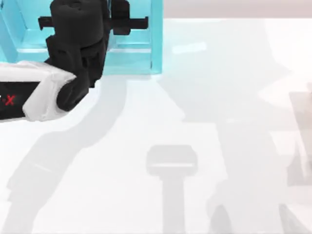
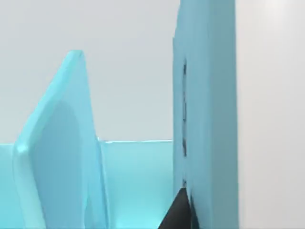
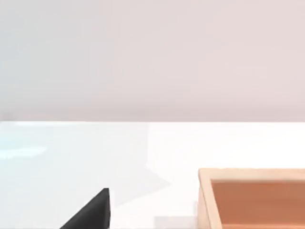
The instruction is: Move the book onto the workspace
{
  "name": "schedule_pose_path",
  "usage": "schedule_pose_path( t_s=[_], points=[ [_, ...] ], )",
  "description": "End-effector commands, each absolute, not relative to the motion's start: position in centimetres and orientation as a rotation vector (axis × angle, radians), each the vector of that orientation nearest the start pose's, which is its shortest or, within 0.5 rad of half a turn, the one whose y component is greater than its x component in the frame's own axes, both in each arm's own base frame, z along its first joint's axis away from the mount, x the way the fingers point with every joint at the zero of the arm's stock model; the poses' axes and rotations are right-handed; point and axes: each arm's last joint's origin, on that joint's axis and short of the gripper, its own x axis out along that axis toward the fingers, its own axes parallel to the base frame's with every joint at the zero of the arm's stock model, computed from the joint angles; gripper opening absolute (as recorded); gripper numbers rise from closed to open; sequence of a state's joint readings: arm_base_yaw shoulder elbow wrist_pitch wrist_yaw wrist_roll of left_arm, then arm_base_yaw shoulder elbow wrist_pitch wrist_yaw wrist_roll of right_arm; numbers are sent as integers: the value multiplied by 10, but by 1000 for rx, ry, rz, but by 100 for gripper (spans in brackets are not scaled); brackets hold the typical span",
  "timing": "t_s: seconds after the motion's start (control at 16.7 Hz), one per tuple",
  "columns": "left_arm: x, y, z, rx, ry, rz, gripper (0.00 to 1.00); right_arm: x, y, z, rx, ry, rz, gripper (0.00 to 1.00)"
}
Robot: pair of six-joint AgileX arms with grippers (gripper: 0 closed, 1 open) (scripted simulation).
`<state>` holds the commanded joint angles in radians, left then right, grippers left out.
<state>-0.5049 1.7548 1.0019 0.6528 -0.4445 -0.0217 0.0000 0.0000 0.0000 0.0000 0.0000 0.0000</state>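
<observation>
Glossy white table [image 1: 195, 122], pale wall behind. Left gripper [image 1: 119, 22] sits in the teal shelf [image 1: 156, 44] at the far-left corner, and I can't tell its grip. Can't tell the book from the shelf walls, or which way it points. Right arm is by a tan box [image 3: 252, 195].

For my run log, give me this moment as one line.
left gripper: inside turquoise shelf, top-left | book: unclear | workspace: bare | right arm: parked
</observation>
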Motion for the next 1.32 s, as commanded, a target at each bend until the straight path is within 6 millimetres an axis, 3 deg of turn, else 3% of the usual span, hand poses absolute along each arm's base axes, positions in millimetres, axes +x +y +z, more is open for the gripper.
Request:
schedule_pose_path(
  t_s=[0.24,0.48,0.96,1.14,1.32],
  points=[
    [285,-164,270,1,86,-48,0,106,-1,160,0,0,0,100],
    [250,-156,280,7,100,-52,0,106,-1,160,0,0,0,100],
    [249,-157,279,37,107,-54,0,106,-1,160,0,0,0,100],
    [248,-165,280,165,119,-79,0,106,-1,160,0,0,0,100],
    [247,-180,279,405,141,-120,0,106,-1,160,0,0,0,100]
  ],
)
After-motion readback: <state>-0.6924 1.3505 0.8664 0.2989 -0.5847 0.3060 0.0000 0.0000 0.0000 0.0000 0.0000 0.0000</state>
